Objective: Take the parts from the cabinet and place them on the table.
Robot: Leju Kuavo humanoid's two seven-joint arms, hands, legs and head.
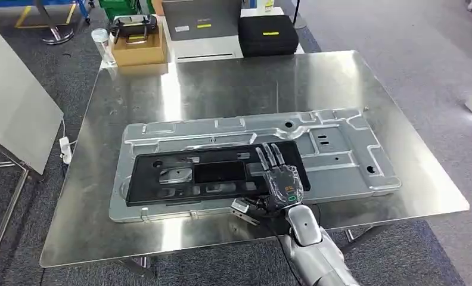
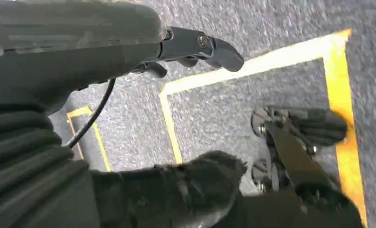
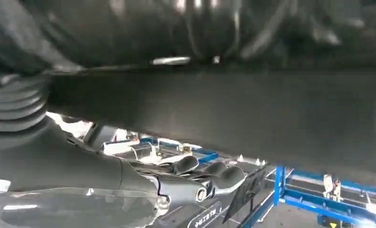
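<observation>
Presently, all positions are referred to the steel table (image 1: 400, 196). Its largest load is a pressed grey metal panel (image 1: 341, 155), laid flat near the middle of the table, long axis running across the robot's front, left to right. On the panel's near-left portion a black frame part (image 1: 162, 179) is seen lying flat, its long axis parallel to the panel's. Beyond the table's far edge a cardboard box (image 1: 139, 50) and a black case (image 1: 268, 34) are noted on another surface.

The right hand (image 1: 279, 176) is found over the right end of the black frame part, fingers extended and slightly spread, pointing away from the robot. In the right wrist view the fingers (image 3: 224, 176) appear stretched beneath a dark flat surface, so whether the frame's edge is gripped or only touched cannot be told.

The left hand (image 2: 195, 52) is seen in its wrist view hanging over grey carpet (image 2: 252, 19) marked with yellow tape (image 2: 338, 95), well apart from the table; nothing is held, its fingers lying loosely extended.

The part is judged not yet delivered. The release turns on this: the frame extends leftward from the right hand, which is the nearer hand, so a withdrawal toward the robot would clear it.
</observation>
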